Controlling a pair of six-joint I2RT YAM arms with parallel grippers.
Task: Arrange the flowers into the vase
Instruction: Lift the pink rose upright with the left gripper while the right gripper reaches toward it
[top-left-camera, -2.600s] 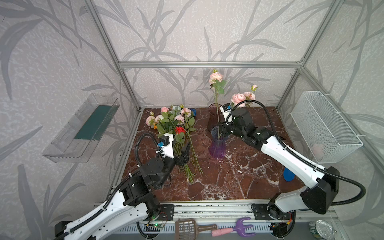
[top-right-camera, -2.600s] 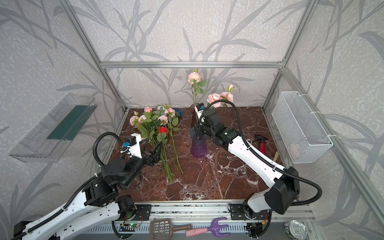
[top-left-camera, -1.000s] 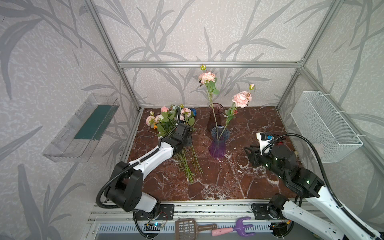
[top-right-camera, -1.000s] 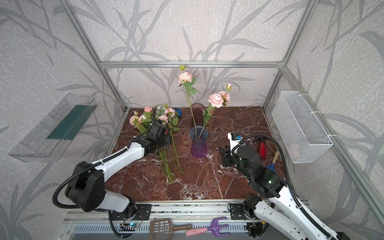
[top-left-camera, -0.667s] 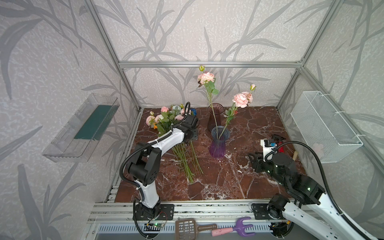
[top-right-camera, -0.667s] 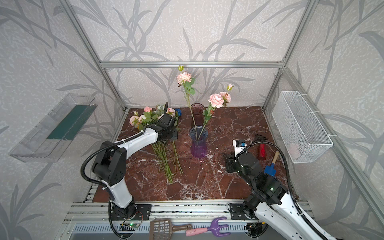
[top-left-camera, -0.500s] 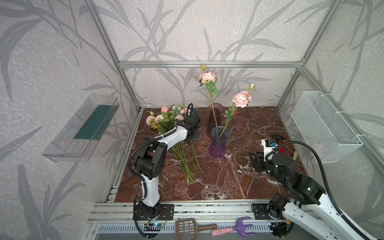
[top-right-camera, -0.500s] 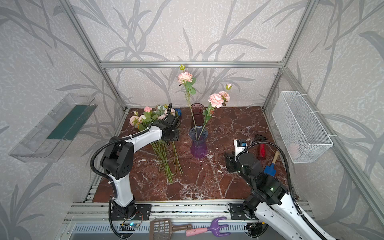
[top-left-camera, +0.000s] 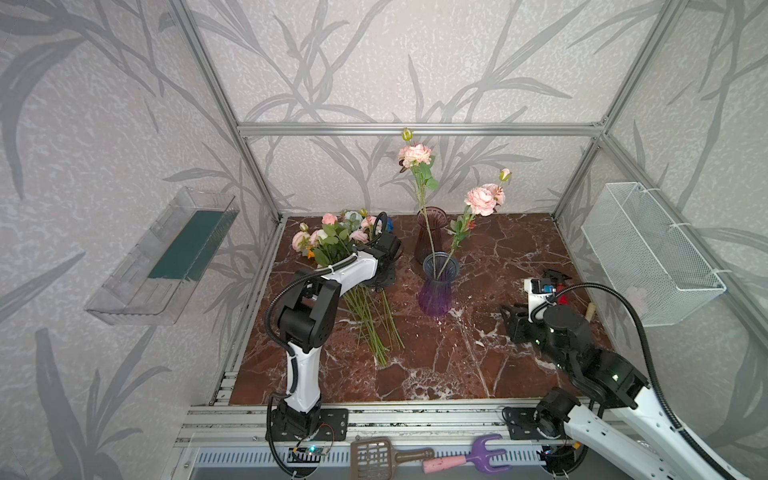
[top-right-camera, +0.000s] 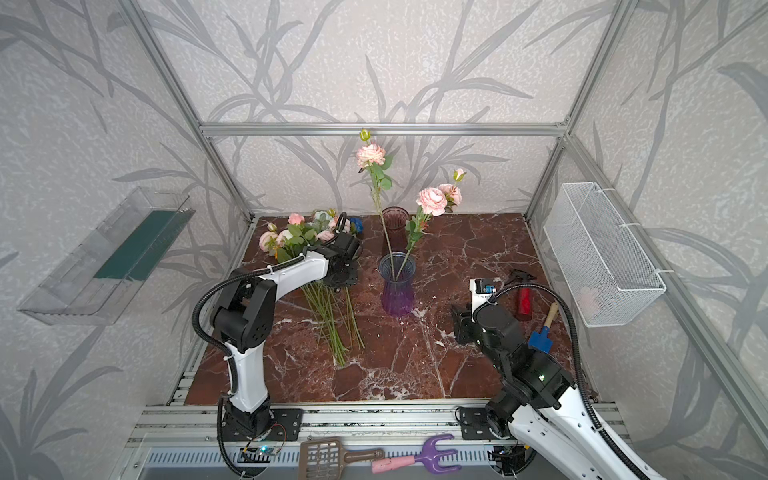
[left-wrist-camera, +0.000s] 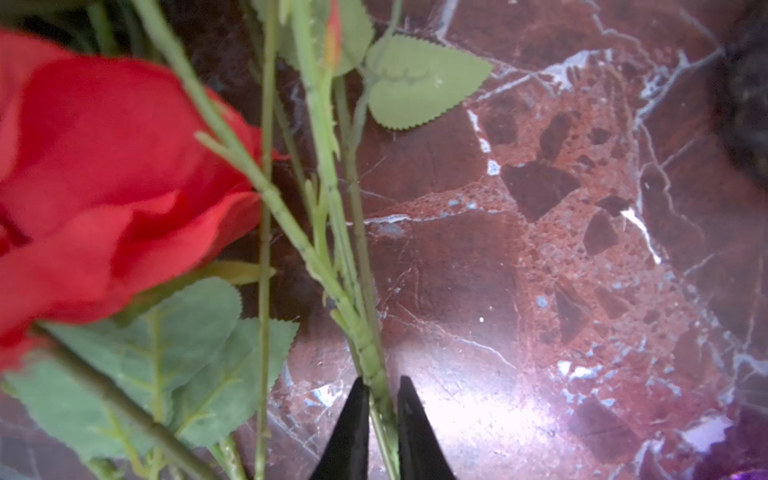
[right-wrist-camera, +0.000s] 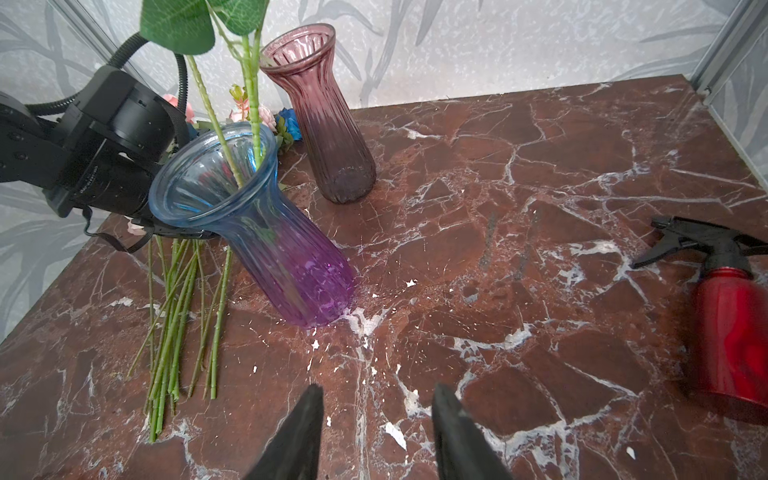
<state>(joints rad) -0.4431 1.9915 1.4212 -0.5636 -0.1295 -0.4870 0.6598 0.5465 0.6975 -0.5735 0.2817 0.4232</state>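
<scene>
- The flowers (top-left-camera: 336, 241) lie in a loose bunch on the left rear of the surface (top-left-camera: 457, 365). Their blooms point toward the back wall and their bare stems fan out toward the front edge. Both top views show them (top-right-camera: 295, 239).
- Two pink blooms (top-left-camera: 480, 200) on long stems stand in the vase (top-left-camera: 435, 286) (clear blue at the mouth, purple at the foot). It is upright near the middle of the surface, just right of the bunch.
- The left fingers (left-wrist-camera: 351, 432) are almost together, pinching a single green stem (left-wrist-camera: 368, 340) low over the surface. A red rose (left-wrist-camera: 104, 187) lies close beside that stem.
- In both top views the left arm reaches over the bunch, its wrist between the blooms and the vase.
- The right fingers (right-wrist-camera: 299, 432) stand apart and hold nothing, above the surface, well apart from the vase.
- A maroon vase (right-wrist-camera: 328, 124) stands upright behind the blue-and-purple one, near the back wall.
- A red spray bottle (right-wrist-camera: 731, 332) sits on the right of the surface.
- A wire basket (top-left-camera: 648, 253) hangs on the right wall.
</scene>
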